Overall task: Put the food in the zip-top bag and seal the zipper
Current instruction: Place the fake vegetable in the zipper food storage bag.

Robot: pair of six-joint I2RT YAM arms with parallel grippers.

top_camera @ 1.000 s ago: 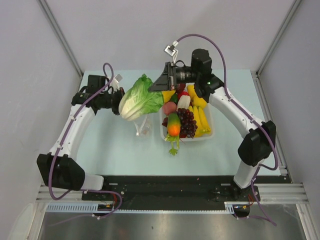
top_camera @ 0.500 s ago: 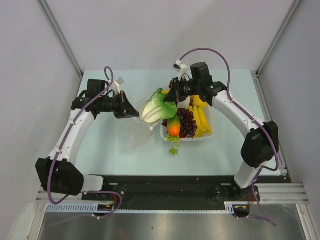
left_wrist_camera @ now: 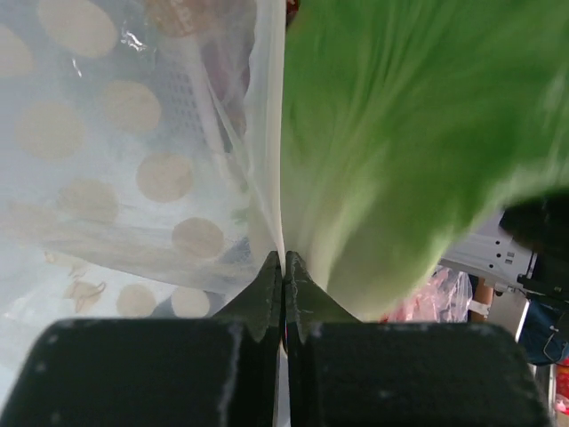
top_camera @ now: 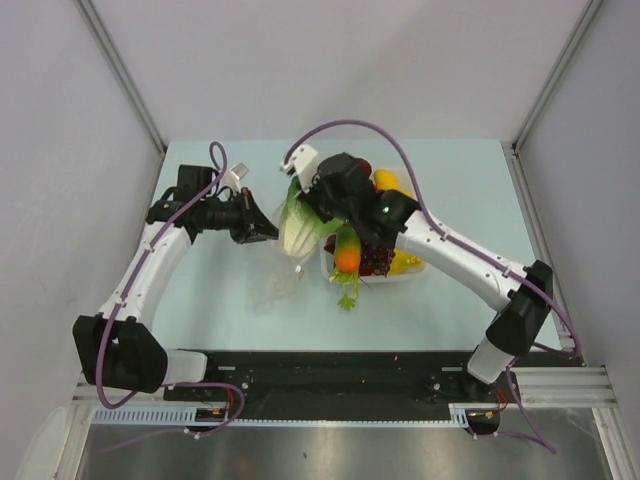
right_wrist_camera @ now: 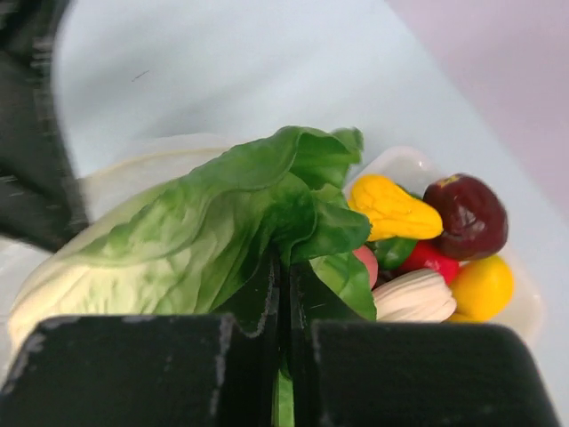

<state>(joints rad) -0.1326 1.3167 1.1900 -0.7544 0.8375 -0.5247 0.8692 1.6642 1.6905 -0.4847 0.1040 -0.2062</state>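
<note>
My right gripper (right_wrist_camera: 284, 260) is shut on the green leaf top of the lettuce head (right_wrist_camera: 178, 249) and holds it tilted, white base down-left, at the mouth of the zip-top bag (top_camera: 277, 270). In the top view the lettuce (top_camera: 300, 228) hangs just left of the white tray. My left gripper (left_wrist_camera: 284, 258) is shut on the bag's clear rim (left_wrist_camera: 267, 160), holding it up beside the lettuce (left_wrist_camera: 400, 151). The dotted bag wall (left_wrist_camera: 133, 151) spreads to the left. I cannot tell how far the lettuce base is inside the bag.
The white tray (top_camera: 410, 275) right of the bag holds a carrot (top_camera: 347, 252), purple grapes (top_camera: 374, 258), bananas (top_camera: 404, 262) and other fruits. In the right wrist view a yellow fruit (right_wrist_camera: 391, 206), a dark red fruit (right_wrist_camera: 469, 215) and a white ribbed piece (right_wrist_camera: 416, 298) lie in it.
My right arm has moved down, turning the lettuce at the bag mouth. My left gripper has kept hold of the bag rim, shifting slightly.
</note>
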